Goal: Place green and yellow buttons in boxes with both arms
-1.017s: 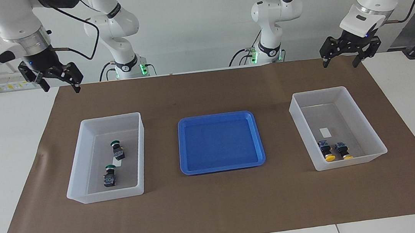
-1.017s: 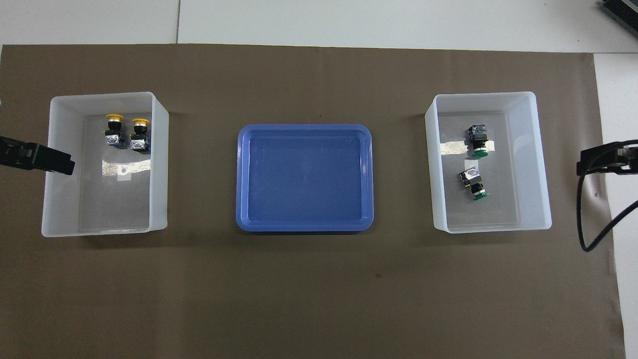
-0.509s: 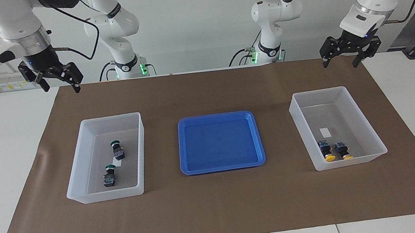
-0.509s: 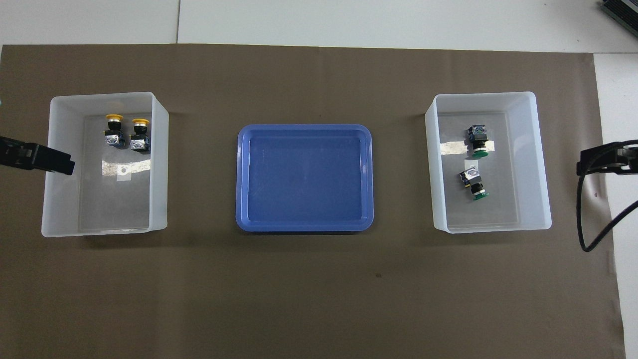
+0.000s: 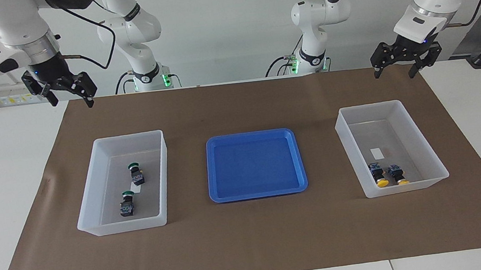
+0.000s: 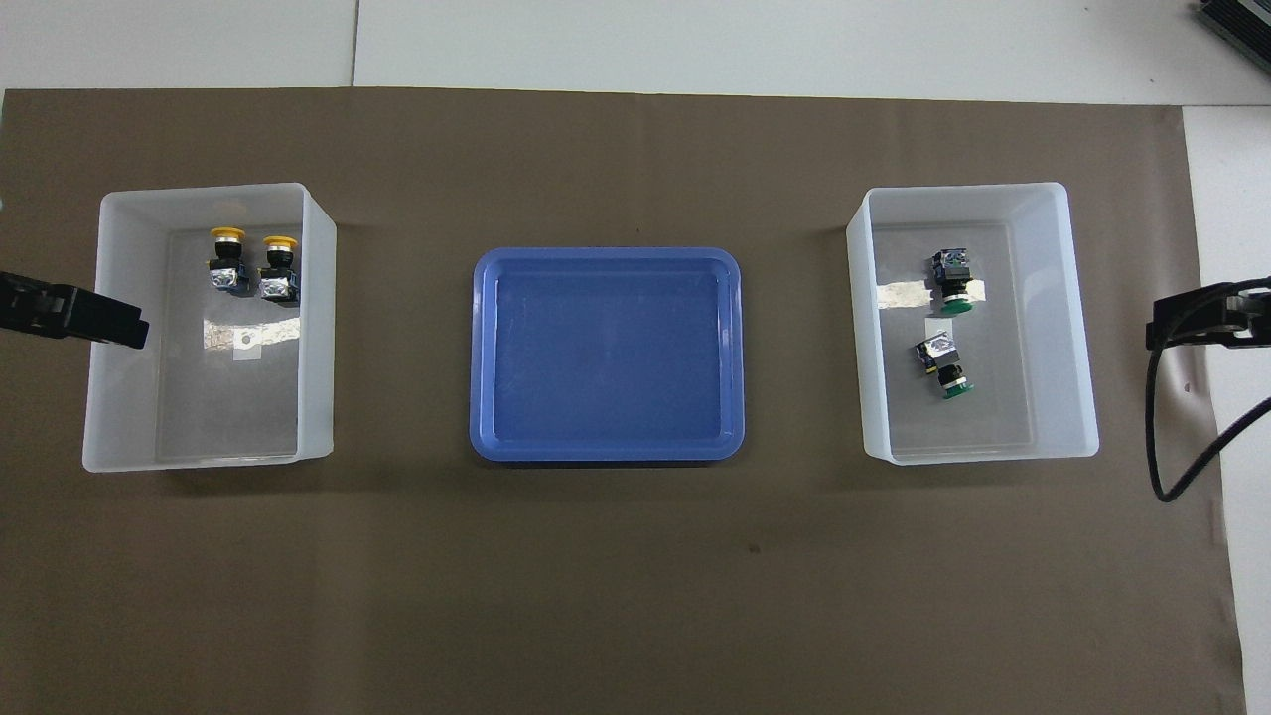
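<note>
- Up over the table's left side, about midway between front and back, my left gripper (image 5: 396, 70) hangs in the air above the brown mat (image 5: 251, 241), at the left arm's end, with its fingers spread wide and nothing between them.
- At the other end, my right gripper (image 5: 70, 99) hangs over the middle of the right side of the same mat, fingers also spread wide and empty.
- Both of my arms wait, raised clear of everything on the table (image 5: 3, 178).
- Two yellow buttons (image 5: 387, 174) lie side by side in the clear box at the left arm's end (image 5: 387, 106), close together, near the wall of that box farthest from me, their yellow caps pointing away from my bases.
- Two green buttons (image 5: 132, 187) lie in the clear box at the right arm's end (image 5: 129, 137), a little apart from each other, one nearer to me than the other, both tipped on their sides with their green caps toward me.
- Between the two boxes a blue tray (image 5: 252, 136) sits on the mat, apart from both.
- From the overhead view only the tips of my grippers show at the side edges, the left one (image 6: 70, 313) overlapping the outer wall of the box with the yellow buttons (image 6: 253, 263).
</note>
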